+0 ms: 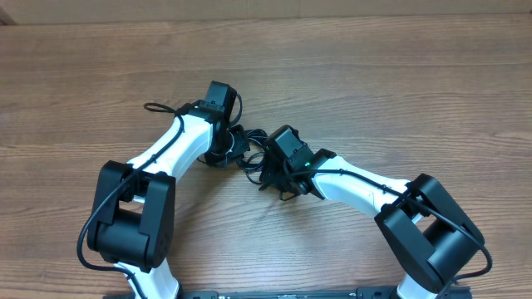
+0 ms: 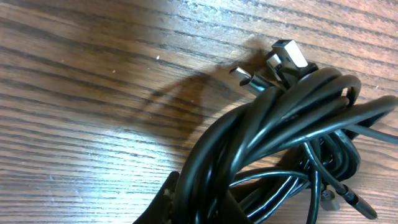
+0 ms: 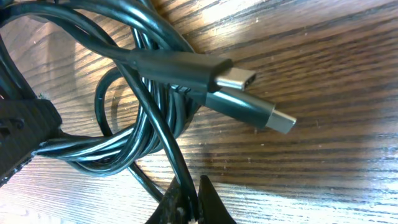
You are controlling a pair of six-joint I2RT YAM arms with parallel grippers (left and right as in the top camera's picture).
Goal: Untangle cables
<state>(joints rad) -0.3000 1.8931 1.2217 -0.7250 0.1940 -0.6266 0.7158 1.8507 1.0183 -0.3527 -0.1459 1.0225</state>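
A tangle of thin black cables (image 1: 246,154) lies on the wooden table between my two arms. My left gripper (image 1: 223,143) is shut on a thick bunch of cable strands (image 2: 261,130); silver-tipped plugs (image 2: 280,59) stick up beyond the bunch. My right gripper (image 1: 278,162) is shut on a single cable strand (image 3: 163,134) that runs up into the bundle. Two plug ends (image 3: 249,99) with silver tips lie side by side in the right wrist view. Both grippers are close together at the tangle.
A loose cable loop (image 1: 158,107) runs out to the left behind the left arm. The wooden table (image 1: 399,91) stretches to all sides. The arm bases (image 1: 133,212) stand at the near edge.
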